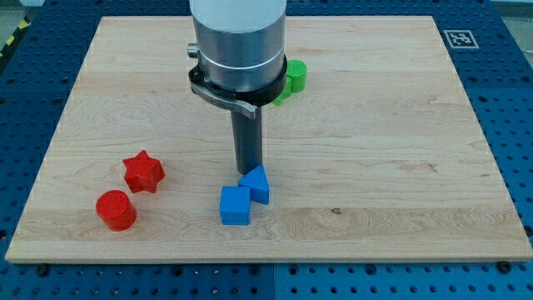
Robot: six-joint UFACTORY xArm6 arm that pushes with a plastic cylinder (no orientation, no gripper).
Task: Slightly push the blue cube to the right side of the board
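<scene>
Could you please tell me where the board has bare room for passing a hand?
The board's right half is bare. It is crowded where my tip meets the blue wedge and blue cube. The red star and red cylinder sit lower left.

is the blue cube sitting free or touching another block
Touching. The blue cube sits against the blue triangular block at its upper right, no gap showing. My tip is just behind that triangular block.

Blue cube (235,205), btm-centre, touching blue wedge (257,182)
</scene>
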